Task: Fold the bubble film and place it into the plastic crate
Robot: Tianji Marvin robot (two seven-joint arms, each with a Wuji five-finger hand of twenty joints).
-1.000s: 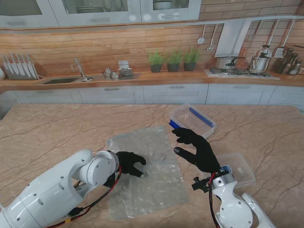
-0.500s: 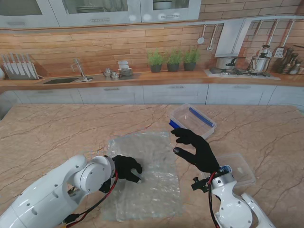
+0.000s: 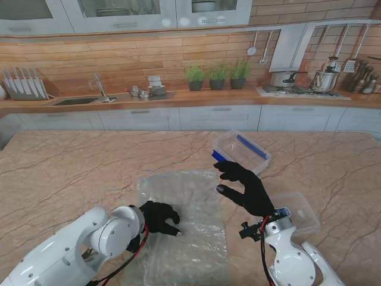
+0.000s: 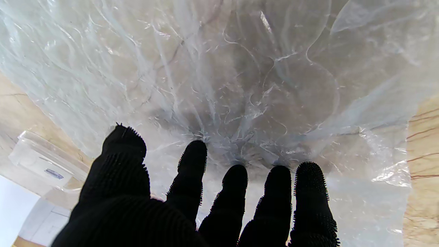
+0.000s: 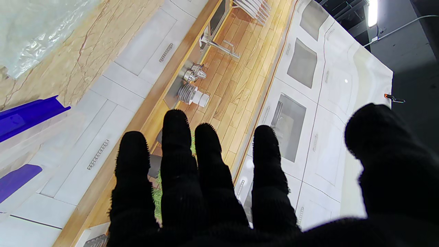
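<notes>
The left robot hand (image 3: 159, 217) was seen pressed palm-down on the bubble film (image 3: 184, 229), its fingertips (image 4: 196, 151) spread and planted on the sheet, gripping nothing. In the left wrist view the film was puckered into fine creases radiating from under those fingertips, which suggested a very light, limp, thin sheet that gathers and slides rather than holding any shape. The film was spread flat on the worktop (image 3: 71, 167), extending from beneath the left robot hand toward the right robot hand and away from the robot on the far side.

It was judged that the film would slip easily over the smooth stone and cling or balloon when lifted, so pinning with one hand while an edge is pinched with the other was thought the safer handling. A corner or free edge, rather than the middle, was judged the best place for a pinch, since the flat centre offers nothing to grip.

The right robot hand (image 3: 245, 188) was held raised off the worktop, fingers apart and empty, just beside the film's right edge. The plastic crate (image 3: 242, 152) lay just beyond its fingers; a clear lid (image 3: 300, 210) lay to its right.
</notes>
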